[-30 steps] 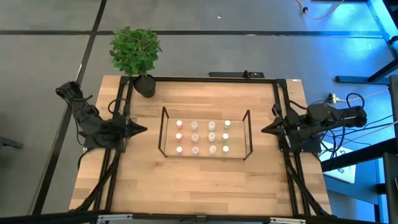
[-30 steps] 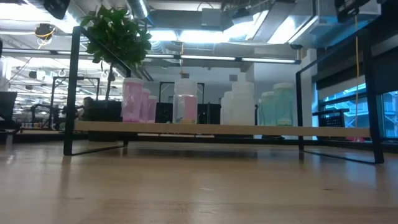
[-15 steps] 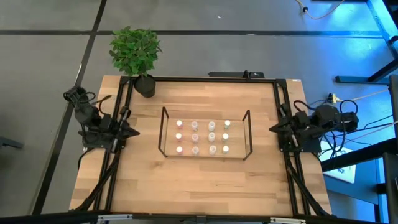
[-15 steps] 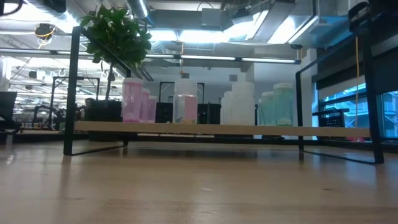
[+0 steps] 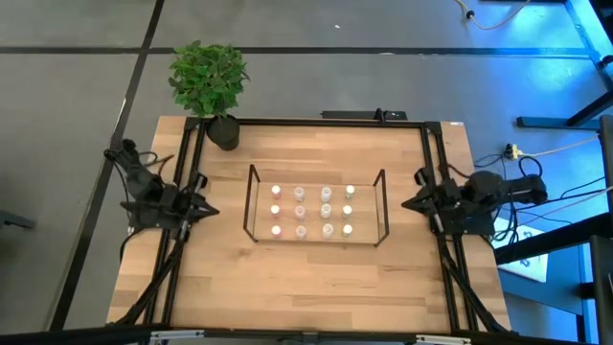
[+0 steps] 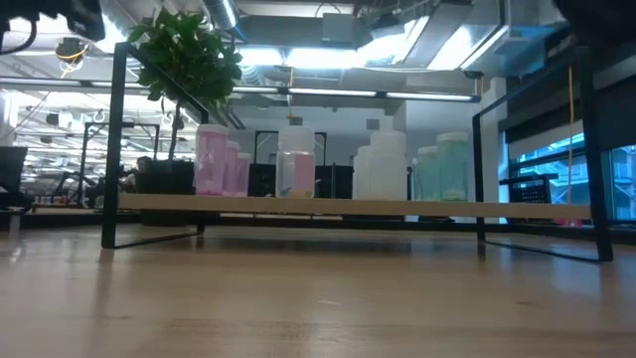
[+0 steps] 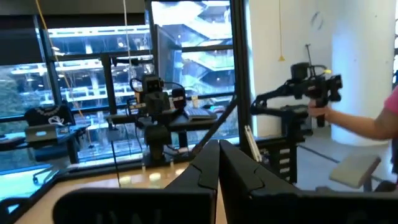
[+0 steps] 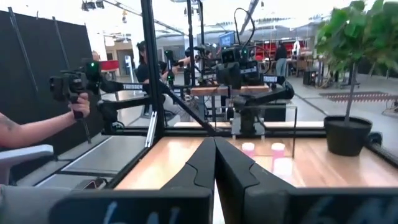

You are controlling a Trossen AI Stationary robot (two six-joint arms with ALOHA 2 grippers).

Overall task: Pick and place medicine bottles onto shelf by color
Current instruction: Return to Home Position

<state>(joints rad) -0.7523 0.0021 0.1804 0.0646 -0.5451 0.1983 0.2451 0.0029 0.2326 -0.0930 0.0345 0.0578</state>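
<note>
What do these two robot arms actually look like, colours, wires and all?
Both are matte black and built from jointed segments. The left arm and right arm trail loose black cables. The left end effector and right end effector each taper to a point, made of two angular dark fingers. "TROSSEN" is readable on the left arm.

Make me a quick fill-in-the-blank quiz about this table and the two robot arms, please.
The medicine bottles stand on the shelf in ___ columns of three.
The left gripper and the right gripper both have their fingers ___.
The potted plant stands nearer the ___ gripper.
Missing words: four; shut; left.
</note>
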